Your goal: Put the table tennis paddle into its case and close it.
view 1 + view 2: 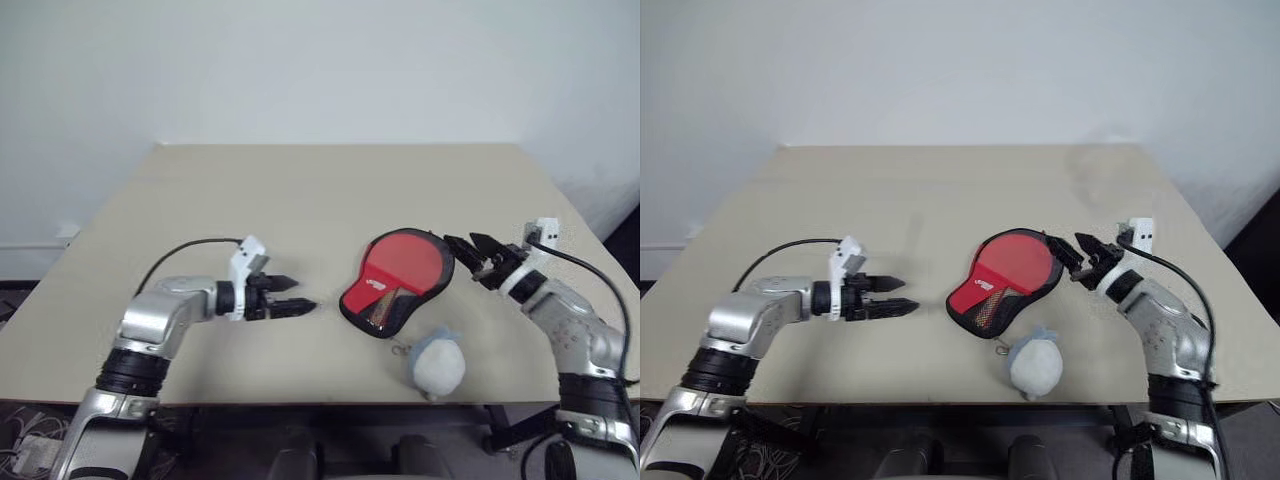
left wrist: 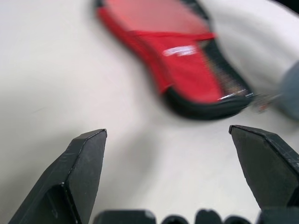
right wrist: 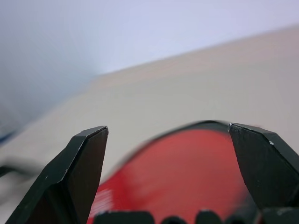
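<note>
Nearest to you, at the front edge of the surface (image 1: pixel 300 190), sits the fluffy pale grey ball (image 1: pixel 439 362), just in front of the case (image 1: pixel 395 282) and joined to its narrow end by a short cord or pull, as far as you can tell. The case is your landmark: it lies flat, red with black trim, near the middle of the surface and toward your right side, its long axis running diagonally, narrow handle end toward you and the ball, round end away and toward the right arm. The paddle looks to be already inside; through the clear part at the narrow end you can make out a dark striped handle, though whether the zip is closed you cannot tell. Your right gripper (image 1: pixel 470 248) is the nearer one, just beside the round end of the case, its fingers spread wide and gripping nothing, pointing across at the case. Your left gripper (image 1: pixel 294 295) stands apart from the case on the opposite side, level with its narrow end, fingers also spread wide and empty, aimed toward it. Any closing move probably falls to the right arm at the round rim, with the left free to steady the narrow end. Beyond lies bare surface, then the wall.
</note>
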{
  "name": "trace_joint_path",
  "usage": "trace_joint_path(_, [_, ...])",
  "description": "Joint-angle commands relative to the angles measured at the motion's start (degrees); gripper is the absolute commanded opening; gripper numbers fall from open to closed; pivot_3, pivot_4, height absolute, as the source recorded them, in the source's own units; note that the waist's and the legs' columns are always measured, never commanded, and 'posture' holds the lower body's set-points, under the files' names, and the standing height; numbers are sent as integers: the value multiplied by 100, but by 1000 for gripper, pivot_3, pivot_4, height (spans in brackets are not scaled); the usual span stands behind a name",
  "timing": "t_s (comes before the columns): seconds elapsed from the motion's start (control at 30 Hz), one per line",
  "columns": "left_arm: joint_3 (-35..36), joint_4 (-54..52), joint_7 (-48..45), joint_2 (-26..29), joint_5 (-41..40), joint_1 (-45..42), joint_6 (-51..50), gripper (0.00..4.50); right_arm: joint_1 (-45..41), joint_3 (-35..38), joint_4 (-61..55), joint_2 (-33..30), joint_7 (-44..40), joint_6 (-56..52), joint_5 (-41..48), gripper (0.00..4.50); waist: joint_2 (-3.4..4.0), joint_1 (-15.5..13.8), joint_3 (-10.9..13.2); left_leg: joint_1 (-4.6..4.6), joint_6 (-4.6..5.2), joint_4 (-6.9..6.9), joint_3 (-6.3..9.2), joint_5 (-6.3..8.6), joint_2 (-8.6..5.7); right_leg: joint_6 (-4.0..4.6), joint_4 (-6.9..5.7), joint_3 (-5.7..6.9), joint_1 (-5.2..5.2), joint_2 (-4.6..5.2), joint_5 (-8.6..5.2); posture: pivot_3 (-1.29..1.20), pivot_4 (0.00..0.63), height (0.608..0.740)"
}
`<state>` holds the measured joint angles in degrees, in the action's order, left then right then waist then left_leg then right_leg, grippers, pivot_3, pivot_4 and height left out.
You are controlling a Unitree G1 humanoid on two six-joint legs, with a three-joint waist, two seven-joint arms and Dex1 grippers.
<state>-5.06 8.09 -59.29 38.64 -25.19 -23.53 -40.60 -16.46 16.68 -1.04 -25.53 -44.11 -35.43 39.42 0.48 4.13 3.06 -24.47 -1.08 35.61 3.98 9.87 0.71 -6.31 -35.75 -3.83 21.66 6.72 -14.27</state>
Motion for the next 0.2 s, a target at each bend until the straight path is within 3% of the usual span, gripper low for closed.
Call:
trace_joint_path(0.03, [277,113,39,116,92,277,252,4500,153,-204,-511,-595,-1125,-326,477,4462,-4,-7,0,2,-2,1,-1,1,0,0,0,1,-1,3,0,0,0,740])
trace_joint_path(0.2, [394,-378,108,219,56,938,208,4500,269,-691,-505,-1044,-1793,-453,387,4462,-23,-11,3,3,-5,1,0,3,0,2,4,5,5,7,-1,0,0,740])
